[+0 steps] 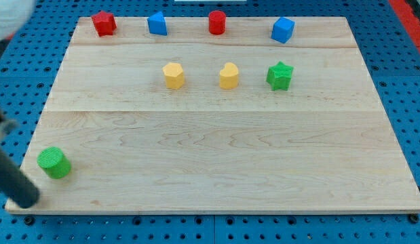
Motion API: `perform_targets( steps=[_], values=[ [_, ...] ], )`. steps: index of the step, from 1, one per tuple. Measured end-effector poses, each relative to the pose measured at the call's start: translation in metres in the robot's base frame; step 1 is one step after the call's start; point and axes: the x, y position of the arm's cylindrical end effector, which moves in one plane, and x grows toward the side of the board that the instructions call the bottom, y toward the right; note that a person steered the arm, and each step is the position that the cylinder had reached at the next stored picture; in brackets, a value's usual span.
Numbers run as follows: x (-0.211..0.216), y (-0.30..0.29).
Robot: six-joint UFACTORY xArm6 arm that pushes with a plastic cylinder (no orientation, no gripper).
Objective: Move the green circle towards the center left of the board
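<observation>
I see a big light wooden board (216, 149) lying on a blue table full of little holes (406, 81). My dark rod comes in from the view's left edge, and my tip (26, 198) sits at the board's bottom left corner. The rod has no claws to open or close, so there is nothing to say about a grip.

The green round block (54, 163) is near that same corner, just up and to the right of my tip. I cannot tell if they touch; they look very close.

Along the top of the board there are four blocks in a row: a red star-like block (104, 23), a blue block with slanted sides (157, 24), a red round block (217, 22) and a blue cube (282, 30).

Below them, near the middle, stand a yellow six-sided block (174, 75), a yellow heart-like block (228, 76) and a green star block (279, 76).
</observation>
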Motion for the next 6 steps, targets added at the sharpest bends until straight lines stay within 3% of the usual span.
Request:
perform_targets(
  steps=[2, 4, 6],
  values=[
    [-0.029, 0.0],
    [-0.044, 0.073],
    [-0.05, 0.103]
  ],
)
